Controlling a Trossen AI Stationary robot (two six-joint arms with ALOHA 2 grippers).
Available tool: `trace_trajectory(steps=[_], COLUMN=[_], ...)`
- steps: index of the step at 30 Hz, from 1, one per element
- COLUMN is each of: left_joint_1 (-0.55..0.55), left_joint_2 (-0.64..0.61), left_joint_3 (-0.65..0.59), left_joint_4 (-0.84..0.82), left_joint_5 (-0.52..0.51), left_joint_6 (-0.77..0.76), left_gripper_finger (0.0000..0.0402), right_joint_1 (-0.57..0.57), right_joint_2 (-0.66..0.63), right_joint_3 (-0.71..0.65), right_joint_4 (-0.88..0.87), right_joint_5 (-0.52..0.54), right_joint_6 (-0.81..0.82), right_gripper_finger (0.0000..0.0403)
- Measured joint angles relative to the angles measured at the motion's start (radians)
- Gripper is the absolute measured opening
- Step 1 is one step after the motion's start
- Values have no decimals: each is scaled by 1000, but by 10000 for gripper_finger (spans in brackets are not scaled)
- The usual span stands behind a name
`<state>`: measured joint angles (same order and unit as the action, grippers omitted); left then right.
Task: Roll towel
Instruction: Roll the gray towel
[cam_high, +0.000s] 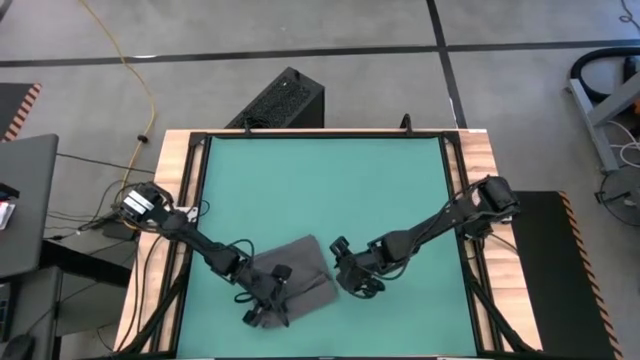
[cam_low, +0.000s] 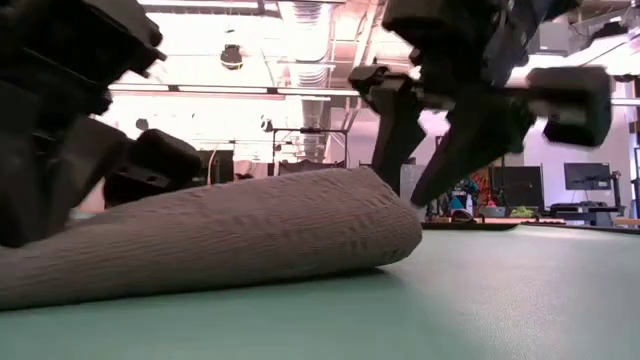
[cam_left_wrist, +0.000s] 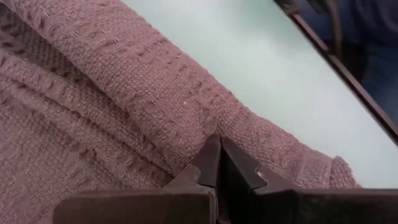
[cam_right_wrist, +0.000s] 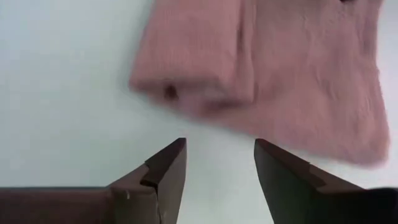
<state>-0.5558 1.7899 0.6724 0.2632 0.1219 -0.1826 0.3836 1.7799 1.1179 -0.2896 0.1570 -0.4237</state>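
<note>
From above, the towel (cam_high: 296, 270) lies near the front edge of the green mat (cam_high: 330, 180), partly folded over. The left gripper (cam_high: 268, 308) sits on the towel's near side with its jaws shut. The right gripper (cam_high: 352, 278) is just beside the towel's right-side edge, off the cloth. The risk as I judge it: only one end is pinned, so the free end beside the right jaws may slacken and let the roll open.

At table height, the towel (cam_low: 220, 240) shows as a low rounded hump. The right gripper (cam_low: 430, 150) hangs just above its end with the fingers spread and nothing between them. If it comes down on the hump, it could flatten the roll instead of turning it.

From the left wrist, the left gripper (cam_left_wrist: 219, 163) has its tips closed together and pressed into a ridge of the weave; whether any cloth is pinched between them I cannot tell. A pull from here could drag the whole towel rather than roll it.

From the right wrist, the right gripper (cam_right_wrist: 217, 168) stands wide over bare mat, the folded towel edge (cam_right_wrist: 199, 68) just ahead of the tips. Closing here would catch nothing.
</note>
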Motion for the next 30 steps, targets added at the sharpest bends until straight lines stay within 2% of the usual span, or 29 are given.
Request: trace_trajectory(steps=[4, 8, 12, 14, 20, 26, 30], left_joint_1=[-14, -14, -14, -15, -17, -17, -17], left_joint_2=[-1, -1, -1, -1, -1, 0, 0], left_joint_3=[0, 0, 0, 0, -1, -3, -3], left_joint_4=[-8, -9, -8, -4, 10, 17, 17], left_joint_5=[7, 13, 10, 5, -18, -27, -32], left_joint_6=[19, 27, 14, 11, 18, 34, 44], left_gripper_finger=[0, 0, 0, 0, 0, 0, 0], right_joint_1=[30, 96, 181, 204, 210, 205, 209], right_joint_2=[-58, -50, 16, 44, 85, 92, 92], right_joint_3=[0, 2, 1, 0, 1, 1, 1], right_joint_4=[-10, 6, 50, 102, 215, 143, 178], right_joint_5=[3, 34, 259, 328, 333, 318, 320], right_joint_6=[-31, -199, -455, -524, -556, -540, -543], right_gripper_finger=[218, 231, 244, 249, 251, 251, 251])
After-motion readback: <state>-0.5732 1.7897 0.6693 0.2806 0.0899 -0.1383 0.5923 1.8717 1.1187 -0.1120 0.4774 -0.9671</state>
